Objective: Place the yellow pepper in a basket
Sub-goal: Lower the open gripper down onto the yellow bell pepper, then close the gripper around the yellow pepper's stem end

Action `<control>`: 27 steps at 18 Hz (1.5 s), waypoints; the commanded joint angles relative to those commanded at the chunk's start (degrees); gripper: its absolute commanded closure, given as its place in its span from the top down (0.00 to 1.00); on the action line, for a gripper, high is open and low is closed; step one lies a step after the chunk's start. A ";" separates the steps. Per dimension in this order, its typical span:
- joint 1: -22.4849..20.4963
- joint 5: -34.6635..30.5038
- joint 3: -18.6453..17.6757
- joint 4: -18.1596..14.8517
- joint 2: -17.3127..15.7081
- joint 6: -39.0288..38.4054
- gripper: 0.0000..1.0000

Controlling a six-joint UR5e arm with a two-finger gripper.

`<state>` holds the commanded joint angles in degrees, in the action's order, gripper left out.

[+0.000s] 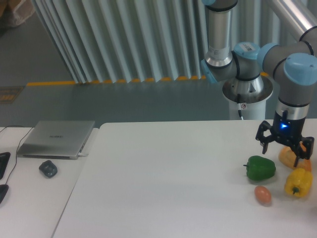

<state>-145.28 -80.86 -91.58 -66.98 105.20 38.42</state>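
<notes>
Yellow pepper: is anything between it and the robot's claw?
Nothing sits squarely between them. The open claw hangs just above the orange bread-like wedge, and the yellow pepper lies right below that wedge, with the green pepper off to its side. No basket is visible.

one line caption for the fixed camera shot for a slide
Open gripper hovers above green pepper and yellow pepper.
</notes>
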 joint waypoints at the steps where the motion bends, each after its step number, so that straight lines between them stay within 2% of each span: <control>1: -0.17 -0.17 -1.31 2.71 0.61 -1.23 1.00; 3: -0.35 -0.87 -2.02 5.45 1.75 -2.55 1.00; 17: -0.79 -3.78 -2.82 6.34 3.78 -4.14 1.00; 27: -0.53 -5.80 -3.17 8.27 5.89 -4.14 1.00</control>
<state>-145.81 -86.66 -94.75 -58.71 111.09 34.28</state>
